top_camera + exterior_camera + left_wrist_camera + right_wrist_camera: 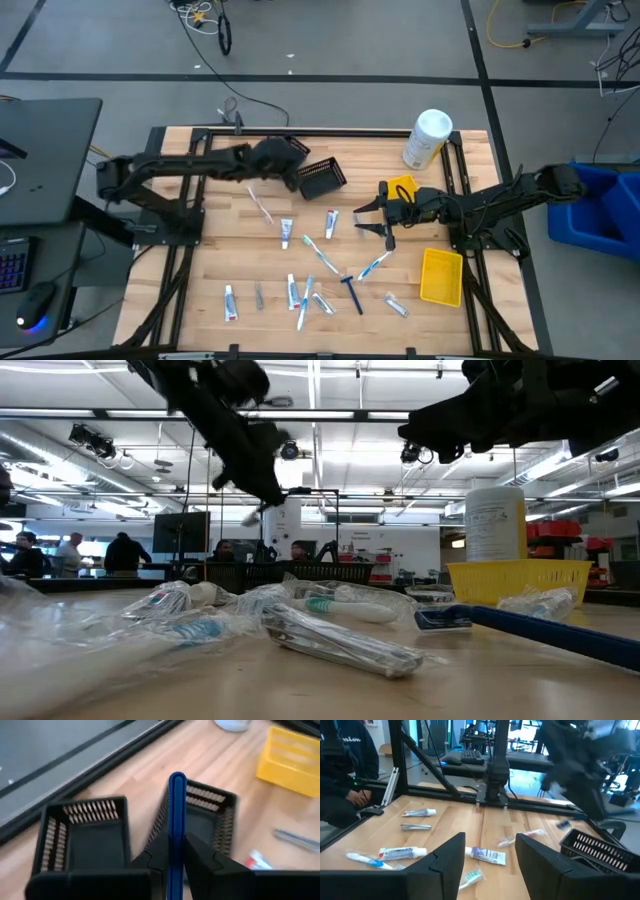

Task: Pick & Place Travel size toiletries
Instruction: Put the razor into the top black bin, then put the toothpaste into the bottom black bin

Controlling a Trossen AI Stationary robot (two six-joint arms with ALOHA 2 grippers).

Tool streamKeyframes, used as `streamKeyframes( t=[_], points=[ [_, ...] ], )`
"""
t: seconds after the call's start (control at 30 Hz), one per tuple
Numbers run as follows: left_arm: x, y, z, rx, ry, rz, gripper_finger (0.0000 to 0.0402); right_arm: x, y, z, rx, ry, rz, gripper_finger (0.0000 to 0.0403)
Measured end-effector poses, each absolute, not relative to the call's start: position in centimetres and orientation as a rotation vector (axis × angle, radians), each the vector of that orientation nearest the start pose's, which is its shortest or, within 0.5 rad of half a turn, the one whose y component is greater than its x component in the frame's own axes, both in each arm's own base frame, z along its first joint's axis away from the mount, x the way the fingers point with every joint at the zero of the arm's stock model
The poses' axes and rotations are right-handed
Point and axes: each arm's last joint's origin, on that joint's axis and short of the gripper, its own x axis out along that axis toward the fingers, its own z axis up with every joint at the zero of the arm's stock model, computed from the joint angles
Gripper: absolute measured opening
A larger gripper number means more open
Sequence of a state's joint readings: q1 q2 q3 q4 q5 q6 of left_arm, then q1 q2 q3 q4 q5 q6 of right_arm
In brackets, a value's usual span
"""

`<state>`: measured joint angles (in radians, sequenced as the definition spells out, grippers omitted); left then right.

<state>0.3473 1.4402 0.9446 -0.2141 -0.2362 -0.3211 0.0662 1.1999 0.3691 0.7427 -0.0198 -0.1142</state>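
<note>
Reaching over the table (180,300), the left gripper (176,850) pinches a blue razor (176,820) above two black mesh baskets (322,177). The right gripper (370,217) hovers spread beside the yellow bin (441,277). Remaining toiletries (310,285) lie scattered mid-table.

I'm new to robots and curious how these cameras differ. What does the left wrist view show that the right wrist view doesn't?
Only the left wrist view shows the left gripper clamped on a thin blue item, held over two black mesh baskets, plus a yellow bin.

Only the right wrist view shows the right gripper open and empty, a person's dark sleeve, and several toothpaste tubes.

Both show the wooden table and at least one black basket.
</note>
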Motion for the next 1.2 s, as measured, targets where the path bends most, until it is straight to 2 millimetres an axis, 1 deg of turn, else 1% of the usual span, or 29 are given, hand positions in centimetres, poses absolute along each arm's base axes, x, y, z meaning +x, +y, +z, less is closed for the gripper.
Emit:
streamKeyframes(
  t=[0.07, 0.17, 0.37, 0.5, 0.57, 0.67, 0.73, 0.87, 1.07, 1.2],
  points=[
    [28.2, 12.6, 22.4, -0.323, 0.688, 0.682, 0.0046, 23.0, 1.4, 20.1, -0.115, 0.080, 0.083, 0.0182],
    [27.9, 14.9, 20.6, -0.325, 0.741, 0.761, 0.0047, 23.0, 1.1, 20.0, -0.092, 0.086, 0.069, 0.0189],
    [27.2, 18.4, 18.5, -0.356, 0.761, 0.831, 0.0048, 23.0, 0.9, 19.9, -0.063, 0.101, 0.027, 0.0225],
    [26.5, 19.9, 17.4, -0.409, 0.780, 0.828, 0.0049, 23.0, 0.9, 19.9, -0.064, 0.102, 0.019, 0.0244],
    [26.4, 20.4, 16.8, -0.428, 0.796, 0.822, 0.0052, 23.0, 0.9, 19.9, -0.062, 0.103, 0.019, 0.0250],
    [26.4, 20.5, 16.0, -0.443, 0.818, 0.808, 0.0052, 23.0, 0.9, 19.8, -0.061, 0.116, 0.019, 0.0255],
    [26.5, 20.5, 15.9, -0.438, 0.825, 0.795, 0.0052, 23.0, 0.9, 19.8, -0.061, 0.119, 0.019, 0.0256],
    [26.7, 20.3, 15.9, -0.375, 0.847, 0.759, 0.0059, 23.0, 0.9, 19.6, -0.061, 0.130, 0.020, 0.0256],
    [26.7, 20.2, 15.9, -0.369, 0.850, 0.769, 0.0100, 22.9, 0.9, 19.6, -0.028, 0.135, 0.018, 0.0245],
    [26.8, 20.2, 15.9, -0.396, 0.836, 0.781, 0.0128, 22.9, 0.9, 19.6, -0.027, 0.139, 0.018, 0.0243]
  ],
)
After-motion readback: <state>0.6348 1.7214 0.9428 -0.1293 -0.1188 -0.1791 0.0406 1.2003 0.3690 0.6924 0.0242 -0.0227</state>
